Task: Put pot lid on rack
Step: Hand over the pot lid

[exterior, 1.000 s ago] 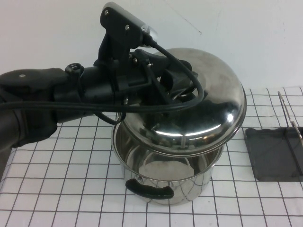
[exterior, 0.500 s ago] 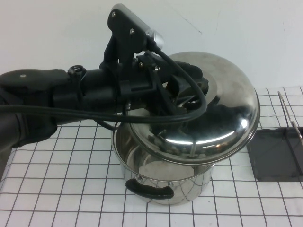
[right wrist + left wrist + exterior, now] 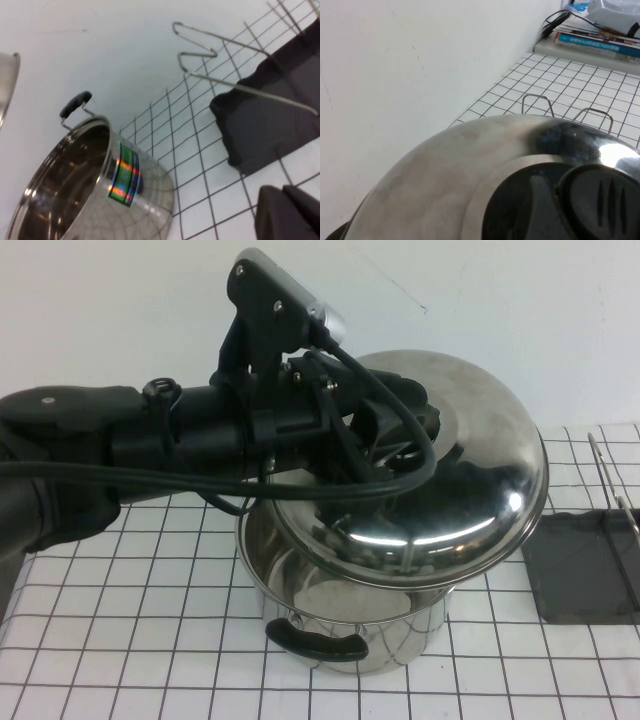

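High view shows my left gripper (image 3: 400, 435) clamped on the pot lid (image 3: 440, 490) by its knob, the rack (image 3: 615, 500) off to its right; my right gripper (image 3: 287, 212), shut, moves nearby.

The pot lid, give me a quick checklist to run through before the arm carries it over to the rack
1. Left gripper clamped on the black knob of the pot lid: ok.
2. Lid lifted off the pot: ok, it hangs tilted above the open pot.
3. Rack in view, to the lid's right: ok, wire loops upright over the dark tray.
4. Rack slots free: ok, nothing sits between the wire loops.
5. Right gripper shut and low beside the tray, away from the lid: ok.
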`<state>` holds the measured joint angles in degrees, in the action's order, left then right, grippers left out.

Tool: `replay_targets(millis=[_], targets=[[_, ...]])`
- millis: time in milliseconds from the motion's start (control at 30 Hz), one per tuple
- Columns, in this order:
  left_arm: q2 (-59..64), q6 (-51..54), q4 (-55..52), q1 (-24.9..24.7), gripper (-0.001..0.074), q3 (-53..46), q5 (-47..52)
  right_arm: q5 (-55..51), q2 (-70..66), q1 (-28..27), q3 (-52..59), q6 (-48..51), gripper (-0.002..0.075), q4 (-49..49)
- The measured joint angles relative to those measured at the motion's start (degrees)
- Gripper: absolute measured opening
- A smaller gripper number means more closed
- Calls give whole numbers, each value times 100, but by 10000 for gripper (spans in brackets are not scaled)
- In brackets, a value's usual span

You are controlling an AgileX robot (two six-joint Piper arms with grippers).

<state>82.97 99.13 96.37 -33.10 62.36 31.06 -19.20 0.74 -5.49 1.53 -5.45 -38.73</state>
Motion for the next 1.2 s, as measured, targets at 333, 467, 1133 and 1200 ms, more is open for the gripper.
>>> replay_targets(millis=[333,467,1133,1200], targets=[[0,0,0,0,335,0,10,-578,-79,0,0,4845,-4,-4890],[0,0,0,0,335,0,10,-878,-666,0,0,5902,7,-5689],[0,134,0,0,335,0,10,-2314,-5065,0,-2437,7642,524,-5826],[0,145,0,0,335,0,10,-2605,-5540,0,-2645,7642,524,-5826]])
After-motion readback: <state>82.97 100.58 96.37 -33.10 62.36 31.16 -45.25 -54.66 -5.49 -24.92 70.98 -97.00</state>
